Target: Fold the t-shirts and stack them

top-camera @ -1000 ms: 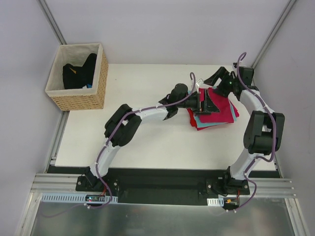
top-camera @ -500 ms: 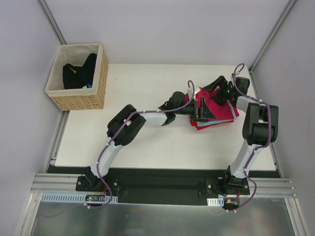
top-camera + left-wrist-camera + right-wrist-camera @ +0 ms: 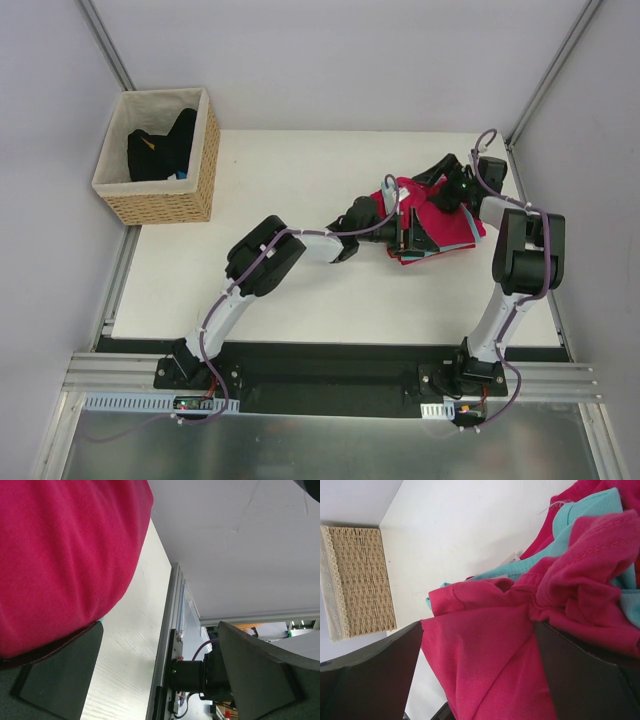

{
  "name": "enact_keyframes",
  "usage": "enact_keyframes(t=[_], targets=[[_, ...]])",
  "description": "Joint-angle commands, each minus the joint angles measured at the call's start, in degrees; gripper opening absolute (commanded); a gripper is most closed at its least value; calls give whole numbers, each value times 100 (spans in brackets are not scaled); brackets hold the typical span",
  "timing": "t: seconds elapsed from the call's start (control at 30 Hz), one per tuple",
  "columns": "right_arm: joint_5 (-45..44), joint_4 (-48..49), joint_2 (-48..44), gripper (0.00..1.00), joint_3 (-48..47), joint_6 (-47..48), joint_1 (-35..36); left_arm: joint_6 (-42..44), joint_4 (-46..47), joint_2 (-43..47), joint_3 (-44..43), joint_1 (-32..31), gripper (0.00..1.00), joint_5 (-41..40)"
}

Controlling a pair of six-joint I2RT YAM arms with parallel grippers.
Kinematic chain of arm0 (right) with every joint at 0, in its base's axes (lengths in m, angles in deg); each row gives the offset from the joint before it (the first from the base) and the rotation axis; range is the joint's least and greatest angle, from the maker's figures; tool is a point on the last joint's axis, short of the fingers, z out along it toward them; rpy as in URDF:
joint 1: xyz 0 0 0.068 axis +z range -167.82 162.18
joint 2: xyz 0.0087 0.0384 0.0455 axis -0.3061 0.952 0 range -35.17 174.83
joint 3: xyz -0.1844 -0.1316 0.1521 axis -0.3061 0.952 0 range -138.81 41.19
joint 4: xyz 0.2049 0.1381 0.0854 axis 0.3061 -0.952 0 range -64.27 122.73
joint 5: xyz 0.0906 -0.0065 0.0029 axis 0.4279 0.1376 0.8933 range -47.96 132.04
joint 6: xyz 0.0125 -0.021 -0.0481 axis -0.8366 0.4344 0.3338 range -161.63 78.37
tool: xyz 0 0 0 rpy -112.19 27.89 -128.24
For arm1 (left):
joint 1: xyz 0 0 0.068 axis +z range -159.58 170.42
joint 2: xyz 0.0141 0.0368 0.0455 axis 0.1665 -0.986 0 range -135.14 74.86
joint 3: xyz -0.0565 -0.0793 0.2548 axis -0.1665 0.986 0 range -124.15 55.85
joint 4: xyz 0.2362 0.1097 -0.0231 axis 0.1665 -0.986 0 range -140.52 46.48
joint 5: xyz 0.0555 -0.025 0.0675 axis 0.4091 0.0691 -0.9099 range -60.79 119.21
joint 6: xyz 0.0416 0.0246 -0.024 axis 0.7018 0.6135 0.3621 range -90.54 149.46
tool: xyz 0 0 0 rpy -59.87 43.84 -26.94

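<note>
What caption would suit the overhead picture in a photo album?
Two arms, left gripper and right gripper open, reach into a pile of t-shirts; wicker basket stands apart.

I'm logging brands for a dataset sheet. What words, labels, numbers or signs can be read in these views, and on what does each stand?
No text can be read in any view.
On the pale tag at the edge of the t-shirts: too small and blurred to read.
On the wicker basket: no lettering shows.
On the boards at the arm bases: too small to read.
</note>
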Motion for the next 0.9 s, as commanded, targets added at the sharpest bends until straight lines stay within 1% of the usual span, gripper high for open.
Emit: enact_keyframes(t=[0.0, 0.03, 0.07, 0.1, 0.13, 0.17, 0.2, 0.23, 0.27, 0.3, 0.33, 0.37, 0.43, 0.47, 0.53, 0.6, 0.63, 0.73, 0.77, 0.83, 0.87], targets=[[-421, -321, -181, 99, 323, 210, -15, 46, 221, -47, 147, -74, 99, 49], [-622, -338, -330, 99, 384, 236, -16, 98, 212, 23, 183, -65, 99, 58], [-728, -434, -749, 99, 472, 271, -16, 142, 168, 119, 218, -73, 99, 58], [-843, -496, -979, 99, 508, 306, -7, 213, -84, 381, 271, -47, 99, 49], [-1140, -593, -1269, 99, 534, 420, -7, 439, -348, 541, 245, -56, 99, 40], [-1282, -828, -1533, 100, 552, 482, -7, 616, -733, 708, 193, -47, 99, 58], [-1388, -927, -2101, 100, 552, 535, -7, 800, -1346, 1092, 122, -47, 99, -12], [-1563, -1023, -2368, 100, 534, 640, -7, 1150, -1692, 1287, 78, -56, 99, -65], [-1634, -1224, -2623, 100, 526, 710, 2, 1328, -2043, 1472, 17, -47, 99, -135], [-1687, -1331, -3139, 100, 456, 781, 46, 1503, -2839, 1752, -236, -47, 99, -249], [-1774, -1375, -3361, 100, 403, 894, 55, 1810, -3186, 1886, -369, -56, 99, -320], [-1793, -1750, -3590, 100, 350, 922, 72, 1935, -3477, 2000, -492, -47, 99, -381], [-1723, -1990, -4133, 100, 166, 983, 72, 2102, -3969, 2343, -678, -47, 99, -434], [-1705, -2287, -4285, 97, 87, 1027, 90, 2103, -4059, 2466, -661, -30, 99, -461], [-1531, -2500, -4714, 96, -45, 1124, 107, 2216, -4226, 2870, -564, -29, 99, -557], [-1459, -2860, -4988, 96, -81, 1203, 160, 2340, -4796, 3264, -451, -29, 99, -951], [-1389, -3096, -5233, 96, -55, 1264, 195, 2523, -5337, 3389, -406, -29, 99, -1432], [-1485, -3335, -5674, 96, 269, 1396, 380, 2770, -5913, 3872, -55, -12, 99, -2049], [-1494, -3344, -5971, 96, 401, 1379, 467, 2814, -6210, 4152, 233, -3, 99, -2530], [-1494, -3432, -6192, 96, 717, 1405, 590, 2920, -6397, 4478, 586, -3, 99, -3042], [-1546, -3485, -6341, 96, 823, 1414, 643, 2929, -6606, 4810, 927, -12, 99, -3593]])
